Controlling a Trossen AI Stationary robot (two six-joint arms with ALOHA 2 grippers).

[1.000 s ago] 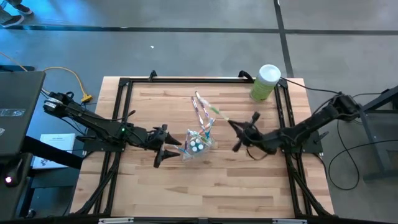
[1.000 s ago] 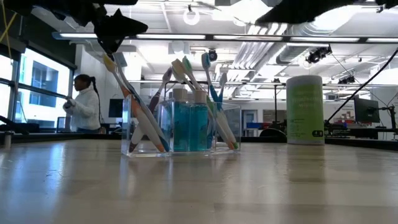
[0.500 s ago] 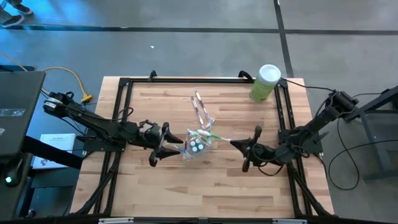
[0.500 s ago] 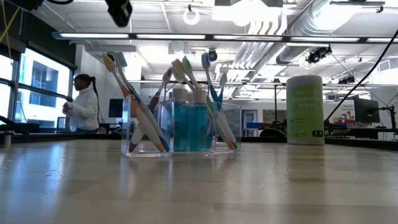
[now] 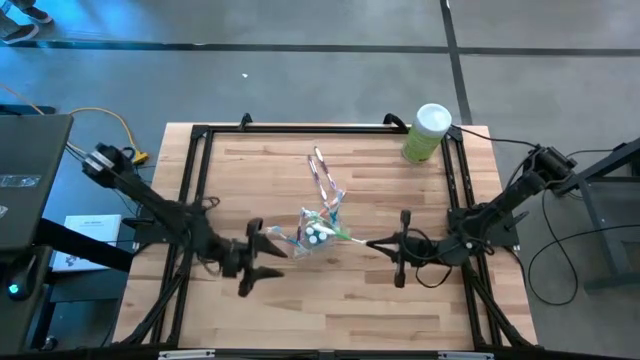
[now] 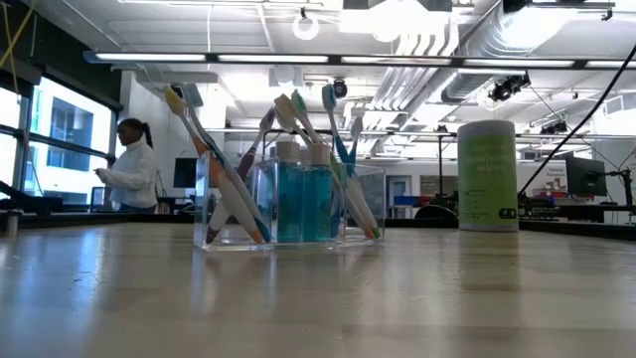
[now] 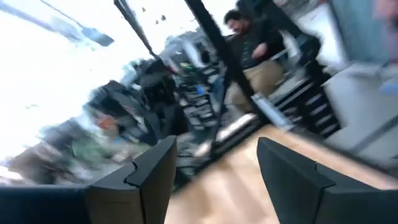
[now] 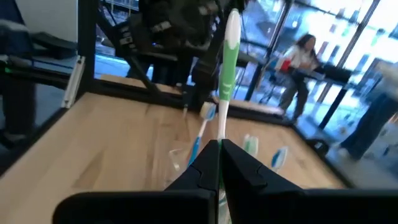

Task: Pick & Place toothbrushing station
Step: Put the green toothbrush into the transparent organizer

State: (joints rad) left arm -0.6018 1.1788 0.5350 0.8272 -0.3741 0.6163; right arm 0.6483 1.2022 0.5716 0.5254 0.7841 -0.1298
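A clear plastic cup [image 5: 315,235] [image 6: 288,204] stands on the table's middle. It holds small bottles of teal liquid and several toothbrushes [image 6: 224,169] that lean out over its rim. My right gripper [image 5: 383,245] [image 8: 221,158], just right of the cup, is shut on a green-and-white toothbrush [image 8: 227,68] that points toward the cup. My left gripper [image 5: 272,260] [image 7: 214,180] hovers open to the left of the cup and nearer the front edge, with nothing between its fingers. My right gripper pinches the green-and-white toothbrush by one end of its shaft [image 8: 222,134] between its two fingers. The fingers come level from the table's right and lie along the toothbrush. The rest [image 5: 355,238] sticks out past the fingertips toward the cup, above the table. I cannot tell whether its far tip touches the cup.
A light-green canister with a white lid [image 5: 428,132] [image 6: 487,174] stands at the far right corner. A black frame [image 5: 200,135] runs along the table's edges. People show in the room beyond the table.
My right gripper has carried the green-and-white toothbrush toward the near edge and turned, so the toothbrush now points left at the cup. My left gripper has drawn back from the cup toward the near edge and rolled about its own line.
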